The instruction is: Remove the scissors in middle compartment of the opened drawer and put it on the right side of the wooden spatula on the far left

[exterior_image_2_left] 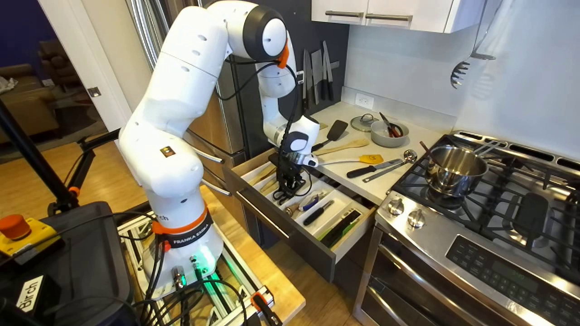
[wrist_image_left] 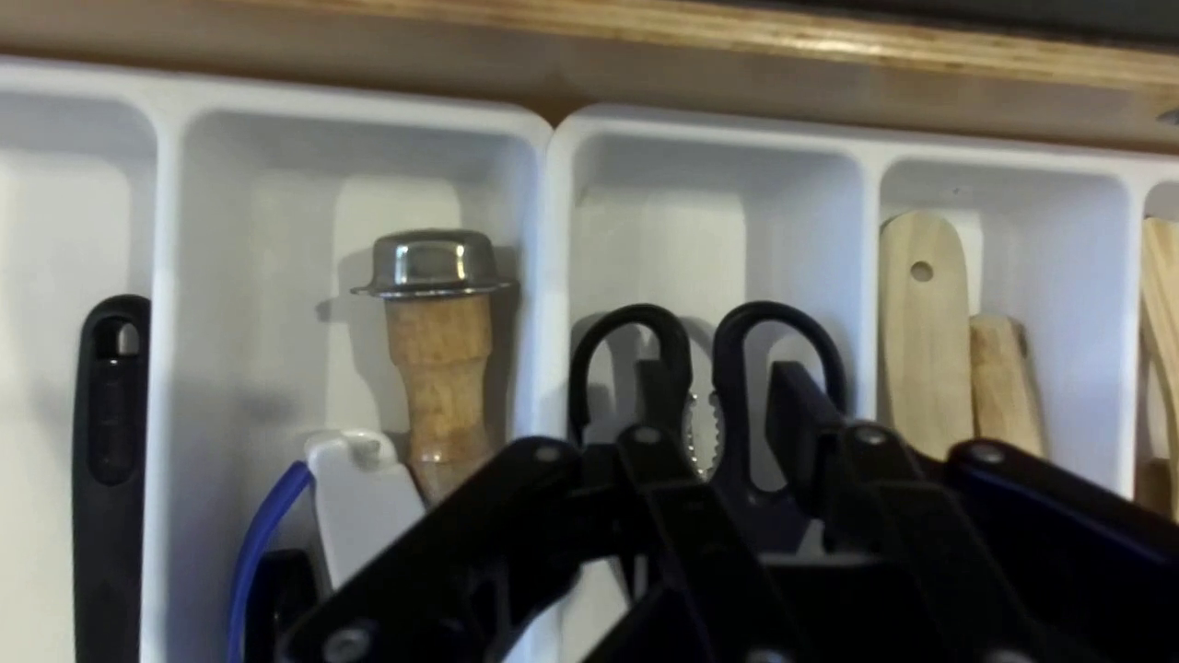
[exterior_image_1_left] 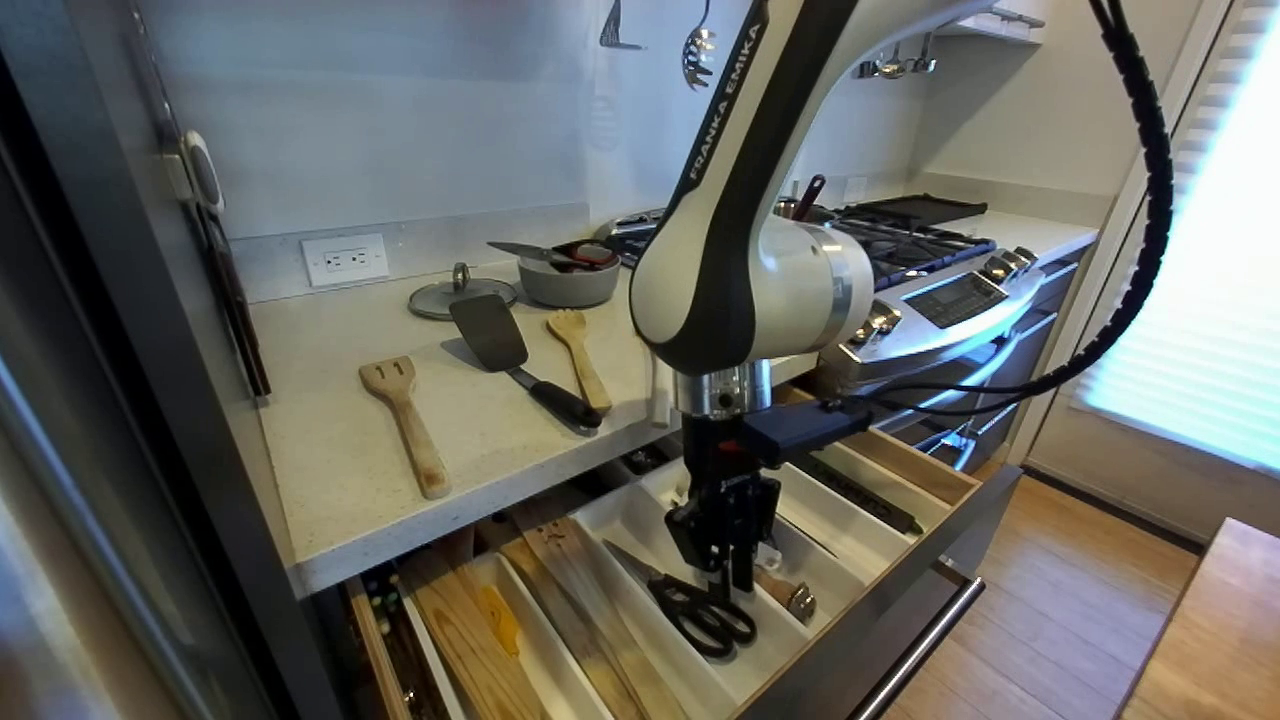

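The scissors [exterior_image_1_left: 690,620] with black looped handles lie in the middle compartment [wrist_image_left: 672,221] of the opened drawer [exterior_image_1_left: 920,610]. Their handles [wrist_image_left: 729,378] point toward the drawer front; my gripper hides most of the blades in the wrist view. My gripper [exterior_image_1_left: 733,590] is down at the handles. In the wrist view its two fingertips [wrist_image_left: 723,396] stand apart, one over each handle loop, with the inner handle parts between them. I cannot tell whether they touch. The gripper is also low over the drawer in an exterior view [exterior_image_2_left: 290,185]. The wooden spatula [exterior_image_1_left: 408,415] lies at the counter's far left.
A black spatula [exterior_image_1_left: 490,335] and a wooden spoon [exterior_image_1_left: 578,355] lie right of the wooden spatula. A grey pot [exterior_image_1_left: 568,284] and glass lid [exterior_image_1_left: 465,298] stand behind. A wooden-handled tool [wrist_image_left: 440,368] lies in the neighbouring compartment. The counter edge overhangs the drawer's back.
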Controlling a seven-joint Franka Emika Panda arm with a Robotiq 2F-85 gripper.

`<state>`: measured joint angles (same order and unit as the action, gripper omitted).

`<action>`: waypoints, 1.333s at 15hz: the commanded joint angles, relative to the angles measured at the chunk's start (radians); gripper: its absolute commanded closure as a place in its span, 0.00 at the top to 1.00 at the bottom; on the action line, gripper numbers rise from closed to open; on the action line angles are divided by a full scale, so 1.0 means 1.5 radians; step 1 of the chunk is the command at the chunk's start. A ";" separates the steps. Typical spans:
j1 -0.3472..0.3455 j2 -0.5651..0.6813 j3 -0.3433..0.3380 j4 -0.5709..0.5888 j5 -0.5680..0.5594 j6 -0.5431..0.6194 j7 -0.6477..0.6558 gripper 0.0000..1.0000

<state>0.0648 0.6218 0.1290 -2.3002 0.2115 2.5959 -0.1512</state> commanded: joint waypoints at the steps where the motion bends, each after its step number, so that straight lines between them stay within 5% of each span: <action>1: 0.024 0.053 -0.016 0.038 -0.050 0.005 0.048 0.41; 11: 0.071 0.103 -0.032 0.103 -0.123 0.012 0.096 0.39; 17: 0.077 0.135 -0.031 0.124 -0.134 0.009 0.095 0.50; 19: 0.079 0.140 -0.032 0.129 -0.140 0.006 0.096 0.46; 20: 0.079 0.142 -0.032 0.132 -0.141 0.005 0.096 0.26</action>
<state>0.1701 0.7855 0.0882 -2.1411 0.0286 2.6004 -0.0338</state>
